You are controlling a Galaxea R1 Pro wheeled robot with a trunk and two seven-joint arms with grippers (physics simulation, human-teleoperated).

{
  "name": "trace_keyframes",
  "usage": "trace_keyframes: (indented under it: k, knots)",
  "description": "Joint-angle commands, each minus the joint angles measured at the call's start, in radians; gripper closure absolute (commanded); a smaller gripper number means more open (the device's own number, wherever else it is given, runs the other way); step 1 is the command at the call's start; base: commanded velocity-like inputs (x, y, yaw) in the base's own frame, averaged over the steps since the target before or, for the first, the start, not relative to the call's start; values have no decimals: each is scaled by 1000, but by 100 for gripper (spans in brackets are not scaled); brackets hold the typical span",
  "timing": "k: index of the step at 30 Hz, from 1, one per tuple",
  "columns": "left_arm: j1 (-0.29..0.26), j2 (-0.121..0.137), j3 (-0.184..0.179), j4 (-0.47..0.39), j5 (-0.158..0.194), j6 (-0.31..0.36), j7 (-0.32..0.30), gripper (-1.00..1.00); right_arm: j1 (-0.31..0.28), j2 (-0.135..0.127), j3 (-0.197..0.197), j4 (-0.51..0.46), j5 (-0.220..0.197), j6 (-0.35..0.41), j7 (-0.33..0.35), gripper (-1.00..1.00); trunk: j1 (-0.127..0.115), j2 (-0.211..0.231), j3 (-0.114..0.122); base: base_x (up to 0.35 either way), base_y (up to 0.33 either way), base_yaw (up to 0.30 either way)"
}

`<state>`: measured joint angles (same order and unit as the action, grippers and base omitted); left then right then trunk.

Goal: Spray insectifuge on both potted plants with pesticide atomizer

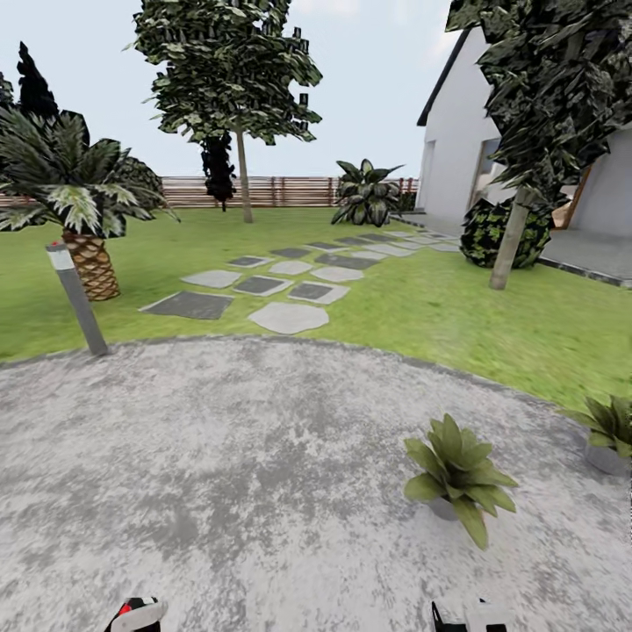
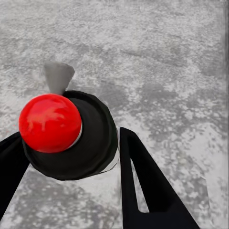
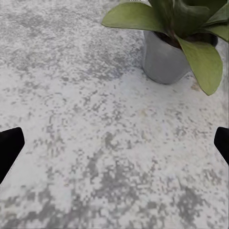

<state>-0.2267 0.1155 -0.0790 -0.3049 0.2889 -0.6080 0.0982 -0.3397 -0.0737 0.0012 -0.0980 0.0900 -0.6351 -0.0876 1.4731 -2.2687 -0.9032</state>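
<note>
The left hand pinches the small dark bottle with the red ball top. The right hand is spread wide and holds nothing. Two leafy green plants in grey pots sit ahead; spraying from here might miss the far one.

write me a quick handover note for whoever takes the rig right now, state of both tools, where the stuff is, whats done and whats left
Left tool: shut on the pesticide atomizer, red cap facing the wrist camera, held over the paved patio.
Right tool: open and empty, fingertips wide apart, looking down at the near potted plant's grey pot.
Things: near potted plant stands on the patio ahead and to the right; second potted plant sits further right at the patio's edge.
Done: atomizer picked up.
Left: no sign of spraying shows; aim the atomizer at each plant and cover both, probably the near one first.
</note>
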Motion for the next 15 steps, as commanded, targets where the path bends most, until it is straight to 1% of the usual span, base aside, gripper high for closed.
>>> trace_keyframes:
  k: [1,8,15]
  knots:
    - [0,1,-8,0,3,-3,8,100,-1,0,0,1,10,-2,-9,-100,0,0,0,283,232,-225]
    - [0,1,-8,0,3,-3,8,100,-1,0,0,1,10,-2,-9,-100,0,0,5,241,261,-225]
    - [0,1,-8,0,3,-3,9,100,-1,0,0,1,10,-2,-9,-100,0,0,11,168,290,-225]
